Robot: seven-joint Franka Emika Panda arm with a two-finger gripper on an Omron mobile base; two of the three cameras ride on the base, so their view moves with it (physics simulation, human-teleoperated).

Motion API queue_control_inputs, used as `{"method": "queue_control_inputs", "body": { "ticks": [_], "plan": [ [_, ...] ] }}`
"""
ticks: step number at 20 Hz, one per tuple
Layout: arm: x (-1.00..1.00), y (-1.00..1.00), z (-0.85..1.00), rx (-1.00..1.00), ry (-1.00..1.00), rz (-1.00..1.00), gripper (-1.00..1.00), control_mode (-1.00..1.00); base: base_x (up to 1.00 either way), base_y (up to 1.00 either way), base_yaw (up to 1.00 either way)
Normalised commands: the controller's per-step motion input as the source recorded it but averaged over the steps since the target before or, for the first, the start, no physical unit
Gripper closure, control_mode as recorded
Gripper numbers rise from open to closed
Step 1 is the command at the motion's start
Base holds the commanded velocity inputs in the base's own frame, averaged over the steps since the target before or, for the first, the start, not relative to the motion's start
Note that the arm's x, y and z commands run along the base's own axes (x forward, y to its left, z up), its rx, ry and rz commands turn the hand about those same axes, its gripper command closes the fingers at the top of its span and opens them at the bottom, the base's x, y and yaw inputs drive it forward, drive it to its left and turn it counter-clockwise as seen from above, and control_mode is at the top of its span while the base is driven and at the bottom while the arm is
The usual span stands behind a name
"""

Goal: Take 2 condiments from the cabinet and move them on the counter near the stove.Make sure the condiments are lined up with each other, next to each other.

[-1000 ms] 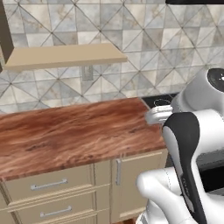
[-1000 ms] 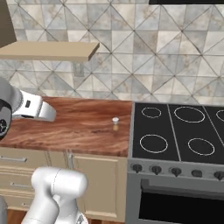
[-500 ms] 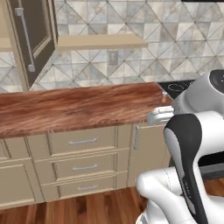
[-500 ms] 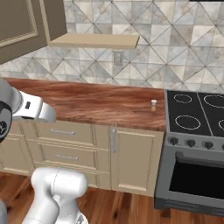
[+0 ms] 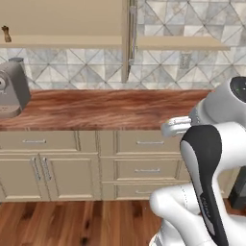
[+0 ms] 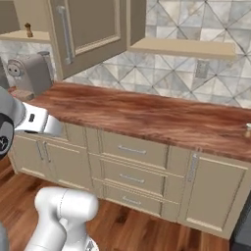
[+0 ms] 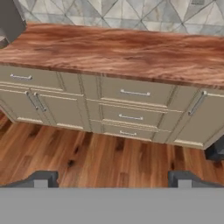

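Pepper mill [image 5: 6, 34] unlabelled on cabinet shelf [image 5: 62, 41], above coffee machine [image 5: 12, 87]

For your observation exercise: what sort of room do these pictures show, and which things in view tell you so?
A kitchen, rendered rather than real. A long wood-grain counter runs over cream drawers, a coffee machine stands at its far end, and a wall cabinet with its door open hangs over a tiled backsplash.

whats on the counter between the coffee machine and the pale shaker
In the right base view, the counter between the coffee machine and the pale shaker at the right edge is bare wood.
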Motion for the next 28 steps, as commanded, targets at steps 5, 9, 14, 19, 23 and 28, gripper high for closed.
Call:
{"method": "queue_control_inputs", "body": {
  "ticks": [5,9,14,19,23,28],
  "plan": [
    [0.00,0.00,0.00,0.00,0.00,0.00,-1.00,1.00,0.46,0.98,0.22],
    [0.00,0.00,0.00,0.00,0.00,0.00,-1.00,1.00,0.78,0.67,0.11],
    [0.00,0.00,0.00,0.00,0.00,0.00,-1.00,1.00,0.73,0.85,0.03],
    [0.00,0.00,0.00,0.00,0.00,0.00,-1.00,1.00,0.63,0.68,0.00],
    [0.00,0.00,0.00,0.00,0.00,0.00,-1.00,1.00,0.37,0.28,-0.05],
    [0.00,0.00,0.00,0.00,0.00,0.00,-1.00,1.00,0.25,0.23,-0.21]
  ]
}}
